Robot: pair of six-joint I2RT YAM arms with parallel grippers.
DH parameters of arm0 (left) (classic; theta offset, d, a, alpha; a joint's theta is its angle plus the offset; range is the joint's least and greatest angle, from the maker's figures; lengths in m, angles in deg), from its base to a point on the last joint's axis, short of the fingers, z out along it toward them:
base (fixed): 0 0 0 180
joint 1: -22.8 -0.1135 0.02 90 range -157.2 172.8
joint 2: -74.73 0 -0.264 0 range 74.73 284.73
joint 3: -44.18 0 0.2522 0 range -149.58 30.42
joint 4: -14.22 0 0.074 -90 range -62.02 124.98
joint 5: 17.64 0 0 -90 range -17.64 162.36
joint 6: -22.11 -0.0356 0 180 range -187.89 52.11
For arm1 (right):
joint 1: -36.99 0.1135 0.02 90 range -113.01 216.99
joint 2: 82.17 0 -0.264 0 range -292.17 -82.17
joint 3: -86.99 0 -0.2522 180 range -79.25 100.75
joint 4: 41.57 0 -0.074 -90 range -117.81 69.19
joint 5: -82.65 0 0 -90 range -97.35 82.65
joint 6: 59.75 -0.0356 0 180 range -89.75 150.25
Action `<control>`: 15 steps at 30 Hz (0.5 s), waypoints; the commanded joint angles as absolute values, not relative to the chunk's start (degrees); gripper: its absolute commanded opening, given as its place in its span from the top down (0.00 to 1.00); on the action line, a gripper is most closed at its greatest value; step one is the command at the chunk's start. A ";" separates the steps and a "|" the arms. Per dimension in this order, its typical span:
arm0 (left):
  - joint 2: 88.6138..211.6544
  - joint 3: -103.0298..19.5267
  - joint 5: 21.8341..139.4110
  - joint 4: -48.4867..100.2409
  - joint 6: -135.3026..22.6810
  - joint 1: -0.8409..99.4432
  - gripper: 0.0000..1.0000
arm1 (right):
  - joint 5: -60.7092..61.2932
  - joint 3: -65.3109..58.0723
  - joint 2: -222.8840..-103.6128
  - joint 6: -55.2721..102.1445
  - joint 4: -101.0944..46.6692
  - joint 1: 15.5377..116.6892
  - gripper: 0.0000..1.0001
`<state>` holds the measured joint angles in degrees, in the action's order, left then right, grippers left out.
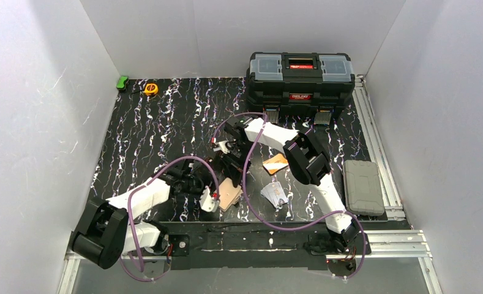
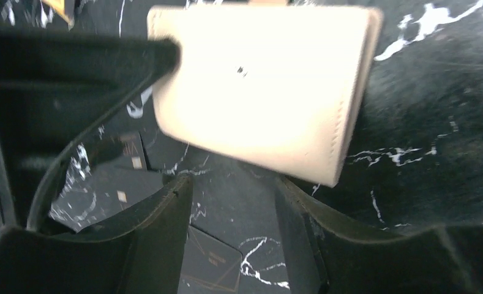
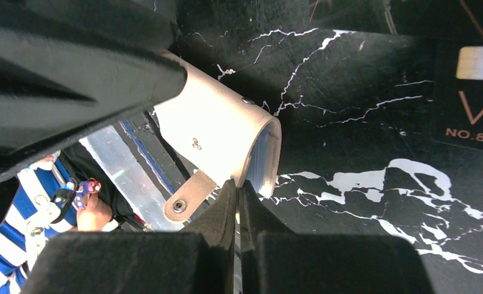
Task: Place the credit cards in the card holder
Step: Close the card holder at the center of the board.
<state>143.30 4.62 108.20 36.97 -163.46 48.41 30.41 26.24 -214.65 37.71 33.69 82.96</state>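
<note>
The cream card holder [image 1: 231,197] sits between both grippers near the mat's front middle. In the right wrist view the card holder [image 3: 217,131] stands partly open, with its snap tab [image 3: 187,196] hanging and a light blue card edge [image 3: 261,160] inside it. My right gripper [image 3: 240,191] is shut on the holder's cover edge. My left gripper [image 2: 232,190] is open and empty, and the holder [image 2: 257,92] is just past its fingertips. The orange-yellow card [image 1: 275,163] and the silver-white card [image 1: 274,194] lie on the mat to the right.
A big black toolbox [image 1: 300,76] stands at the back right. A grey case [image 1: 362,187] lies at the right edge. A yellow tape measure [image 1: 151,89] and a green item [image 1: 122,82] are at the back left. Dark gold-printed cards [image 2: 214,263] lie on the mat.
</note>
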 commanded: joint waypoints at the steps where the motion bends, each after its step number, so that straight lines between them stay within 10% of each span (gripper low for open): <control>1: 141.57 7.39 118.27 42.23 -176.98 48.22 0.50 | 29.84 28.97 -214.80 38.46 33.18 82.78 0.99; 15: 136.02 12.04 123.47 48.60 -183.91 50.48 0.54 | 23.49 33.52 -215.61 34.24 29.32 84.01 0.95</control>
<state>136.22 10.76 118.97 43.75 -182.28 49.54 25.99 31.27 -215.09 36.18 31.70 83.42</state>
